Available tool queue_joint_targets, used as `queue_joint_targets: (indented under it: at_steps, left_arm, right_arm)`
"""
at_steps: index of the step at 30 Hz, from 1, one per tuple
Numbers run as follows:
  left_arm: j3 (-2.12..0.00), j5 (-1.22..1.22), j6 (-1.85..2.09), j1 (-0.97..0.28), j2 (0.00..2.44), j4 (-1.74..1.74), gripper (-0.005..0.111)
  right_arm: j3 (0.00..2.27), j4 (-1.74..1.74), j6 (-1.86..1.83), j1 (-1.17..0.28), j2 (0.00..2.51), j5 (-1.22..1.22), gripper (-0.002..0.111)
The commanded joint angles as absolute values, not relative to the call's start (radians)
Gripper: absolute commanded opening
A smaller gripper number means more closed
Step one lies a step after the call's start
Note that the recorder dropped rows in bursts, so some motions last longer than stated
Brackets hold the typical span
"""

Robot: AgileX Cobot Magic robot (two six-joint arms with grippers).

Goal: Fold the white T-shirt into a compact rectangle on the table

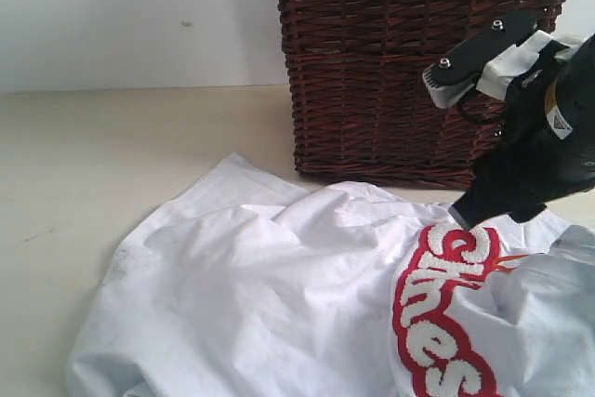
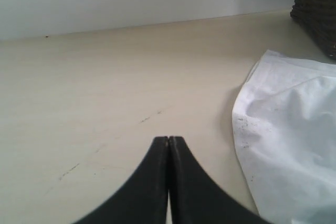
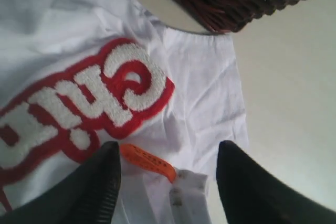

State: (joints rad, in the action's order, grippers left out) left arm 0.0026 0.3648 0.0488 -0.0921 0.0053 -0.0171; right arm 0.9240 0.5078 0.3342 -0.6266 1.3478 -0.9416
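Right gripper (image 3: pixel 169 145): jaws part open, holding nothing, moving high over the white T-shirt (image 1: pixel 260 295). The orange tag (image 3: pixel 149 162) and a white label (image 3: pixel 186 192) show in the gap between its fingers, and the red-outlined lettering (image 3: pixel 105 93) is just ahead of them.

Left gripper (image 2: pixel 168 139): tips pressed together, empty, over bare bench (image 1: pixel 112 155). The shirt's near hem sits off to its side, apart from it.

Shirt: lies rumpled on the bench, print side up under the right gripper and heaped in soft ridges elsewhere. Not yet flat, and no clean fold is visible.

Step in hand, as I judge it: take hold at the tag end and draw the cloth out.
- Come down onto one layer at the seam by the label, not onto the thick lettering.
- Close on the cloth itself. The tag alone is likely to slip or tear.
- Lift only enough to clear the ridges.

Room:
- The dark wicker basket (image 1: pixel 390 72) stands close beyond the right gripper, with the shirt's far edge almost at its base. Pulling that way is blocked.
- Wide open bench lies ahead of and around the left gripper, so that is the better side to spread toward.
- The shirt's edge nearest the exterior camera runs out of frame, so I cannot tell how much bench is left there.
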Motion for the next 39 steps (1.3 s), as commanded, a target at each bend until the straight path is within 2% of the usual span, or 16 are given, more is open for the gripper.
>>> queue_joint_targets:
  at_steps: [1,12,13,15,18,23,24,27,32,34,38,39]
  left_arm:
    - [0.000,0.360,0.051,-0.091,0.000,-0.017,0.000]
    - [0.000,0.360,0.051,-0.091,0.000,-0.017,0.000]
    - [0.000,0.360,0.051,-0.091,0.000,-0.017,0.000]
    - [0.000,0.360,0.051,-0.091,0.000,-0.017,0.000]
    - [0.000,0.360,0.051,-0.091,0.000,-0.017,0.000]
    - [0.000,0.360,0.051,-0.091,0.000,-0.017,0.000]
    - [0.000,0.360,0.051,-0.091,0.000,-0.017,0.000]
    - [0.000,0.360,0.051,-0.091,0.000,-0.017,0.000]
    - [0.000,0.360,0.051,-0.091,0.000,-0.017,0.000]
    - [0.000,0.360,0.051,-0.091,0.000,-0.017,0.000]
    - [0.000,0.360,0.049,-0.091,0.000,-0.017,0.000]
    - [0.000,0.360,0.049,-0.091,0.000,-0.017,0.000]
  right_arm:
    - [0.925,0.480,0.372,-0.627,1.341,-0.821,0.054]
    - [0.925,0.483,0.525,-0.627,1.341,-1.012,0.052]
    - [0.925,0.474,0.534,-0.627,1.343,-1.024,0.048]
    - [0.925,0.457,0.494,-0.627,1.350,-1.033,0.032]
    - [0.925,0.448,0.427,-0.627,1.371,-1.051,-0.001]
    - [0.925,0.451,0.402,-0.624,1.389,-1.043,0.000]
    - [0.925,0.449,0.370,-0.588,1.387,-1.043,0.001]
    - [0.925,0.403,0.326,-0.461,1.370,-1.008,0.004]
    - [0.925,-0.305,-0.260,-0.148,1.395,-0.920,0.006]
    - [0.925,-0.357,-0.322,-0.089,1.433,-0.908,0.019]
    - [0.925,-0.087,-0.098,-0.080,1.519,-0.902,0.066]
    - [0.925,-0.047,-0.051,-0.080,1.534,-0.908,0.068]
